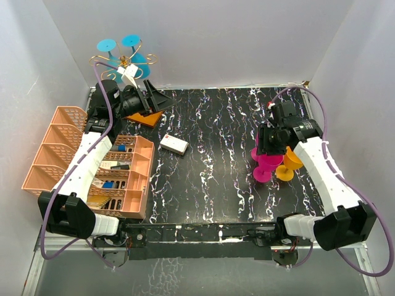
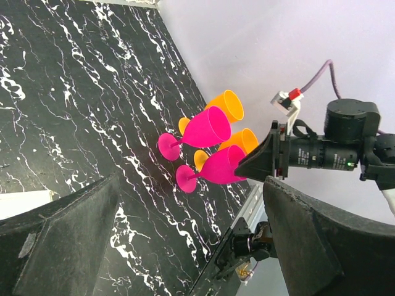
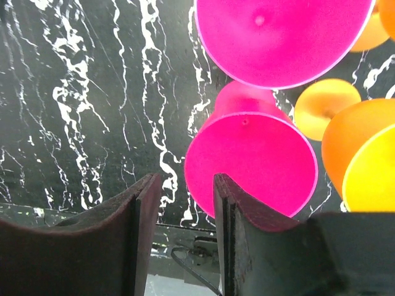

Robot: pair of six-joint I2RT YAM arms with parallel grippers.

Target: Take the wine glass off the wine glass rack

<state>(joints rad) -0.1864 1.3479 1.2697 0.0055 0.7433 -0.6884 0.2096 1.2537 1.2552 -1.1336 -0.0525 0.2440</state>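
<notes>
The wine glass rack (image 1: 123, 60), thin gold wire with curled arms, stands at the back left on an orange-brown wooden base (image 1: 152, 118). Blue wine glasses (image 1: 131, 41) hang upside down from its arms. My left gripper (image 1: 160, 100) is open wide and empty, high above the table and pointing right; in its wrist view (image 2: 191, 246) the rack is out of sight. My right gripper (image 1: 267, 145) hovers at the right over standing magenta glasses (image 1: 266, 164). Its jaws (image 3: 187, 185) are slightly apart and hold nothing, just above a magenta glass rim (image 3: 250, 163).
A peach lattice basket (image 1: 55, 132) with several small items stands at the left by my left arm. A small white box (image 1: 174, 145) lies mid-table. Orange glasses (image 1: 289, 165) stand beside the magenta ones (image 2: 207, 126) near the right wall. White walls enclose the table.
</notes>
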